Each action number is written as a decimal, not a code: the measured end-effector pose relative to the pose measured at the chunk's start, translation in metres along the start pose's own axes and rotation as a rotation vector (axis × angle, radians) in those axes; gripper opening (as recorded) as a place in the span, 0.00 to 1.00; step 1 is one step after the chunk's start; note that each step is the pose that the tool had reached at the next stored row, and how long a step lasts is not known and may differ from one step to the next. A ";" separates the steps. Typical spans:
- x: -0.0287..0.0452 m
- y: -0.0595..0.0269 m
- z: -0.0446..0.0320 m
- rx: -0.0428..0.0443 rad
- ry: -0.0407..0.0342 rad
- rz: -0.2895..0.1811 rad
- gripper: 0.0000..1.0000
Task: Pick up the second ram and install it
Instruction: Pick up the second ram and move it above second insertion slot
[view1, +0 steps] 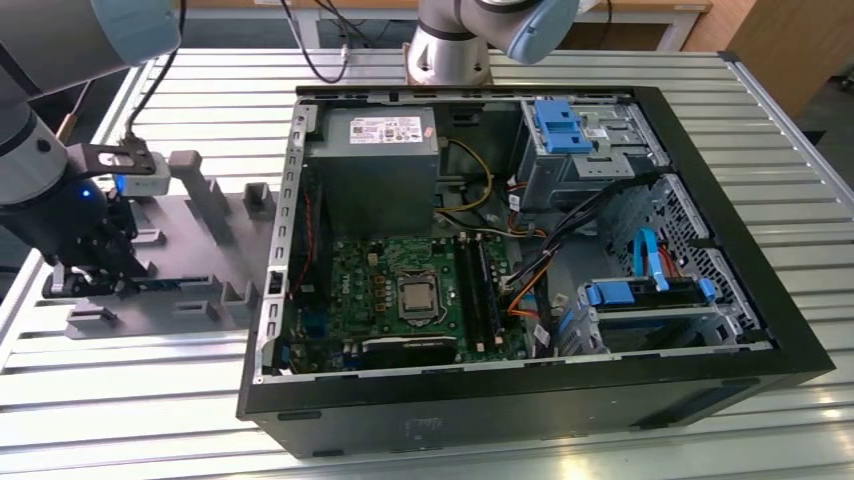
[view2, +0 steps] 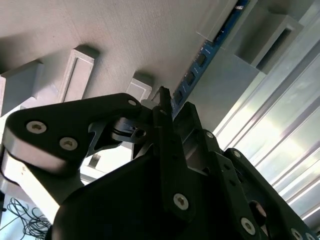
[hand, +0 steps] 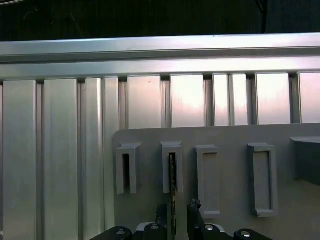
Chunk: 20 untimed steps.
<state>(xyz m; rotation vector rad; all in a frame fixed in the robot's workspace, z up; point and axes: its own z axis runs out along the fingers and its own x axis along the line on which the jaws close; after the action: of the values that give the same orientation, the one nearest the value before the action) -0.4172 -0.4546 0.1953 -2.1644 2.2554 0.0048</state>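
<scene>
The second ram (view2: 202, 57) stands on edge in a slot of the grey holder block (view2: 125, 30), its blue-green board and dark chips showing in the second wrist view. In the first wrist view the ram (hand: 172, 185) appears edge-on as a thin dark line. My gripper (hand: 177, 207) is lowered over it, one black fingertip (hand: 161, 209) on each side and a visible gap on one side, so it is open around the stick. In the exterior view the gripper (view1: 91, 285) sits low on the holder block (view1: 200, 250), at the exterior view's left.
The open computer case (view1: 534, 400) lies on the ribbed metal table (view1: 134, 400), right of the holder block. Its green motherboard (view1: 387, 290) shows long black memory slots (view1: 477, 290), cables and blue drive clips (view1: 561, 125). Other empty slots (hand: 262, 175) line the holder.
</scene>
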 end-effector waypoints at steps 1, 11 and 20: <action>0.0000 0.0000 0.0005 0.0001 0.0000 0.000 0.30; -0.0001 -0.0033 0.0036 0.0004 -0.0001 0.000 0.30; -0.0002 -0.0056 0.0054 0.0003 0.0000 0.000 0.30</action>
<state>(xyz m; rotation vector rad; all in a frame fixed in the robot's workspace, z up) -0.4115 -0.4546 0.1899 -2.1643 2.2552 0.0044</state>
